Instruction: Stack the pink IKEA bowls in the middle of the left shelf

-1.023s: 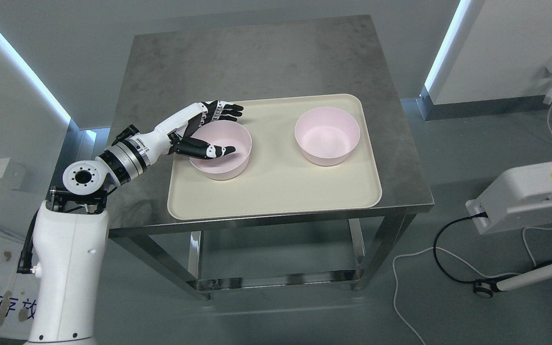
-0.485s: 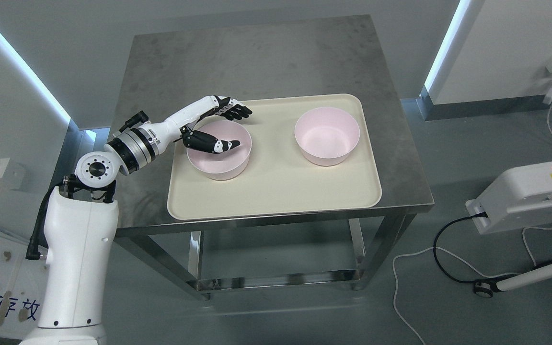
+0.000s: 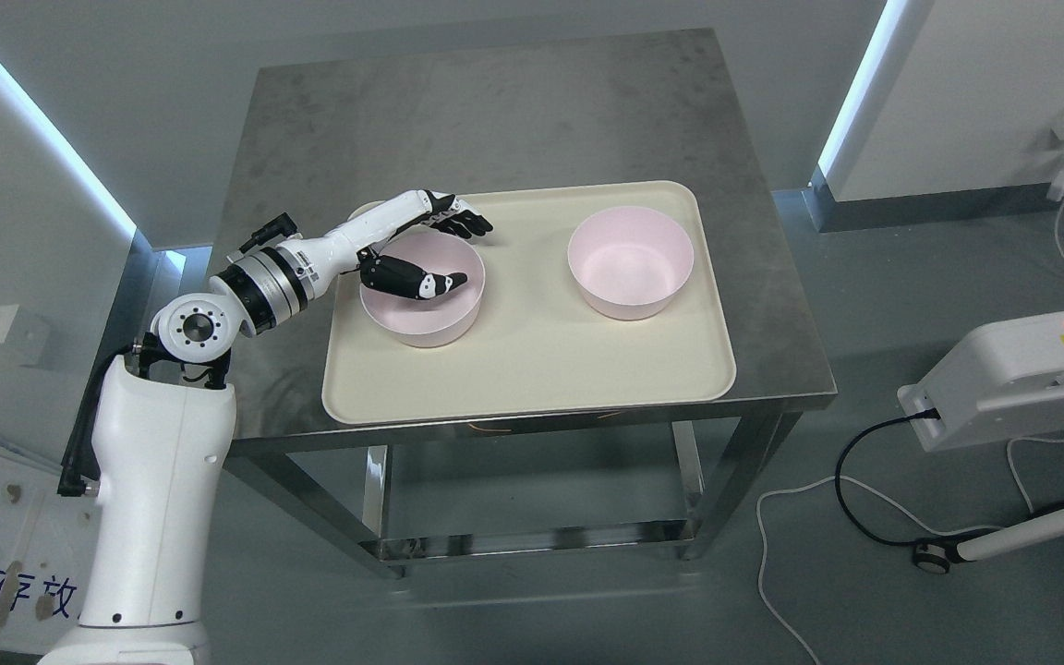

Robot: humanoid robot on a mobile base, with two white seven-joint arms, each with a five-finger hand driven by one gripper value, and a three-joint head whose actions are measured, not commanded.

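Bare tray [image 3: 532,369] between both pink bowls; right bowl [image 3: 630,261] stands clear all round.

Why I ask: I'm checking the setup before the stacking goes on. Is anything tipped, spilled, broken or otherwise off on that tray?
Nothing stands out. Both pink bowls, the left bowl and the right bowl, sit upright and apart on the cream tray, which lies flat on the steel table. The left hand straddles the left bowl's rim.
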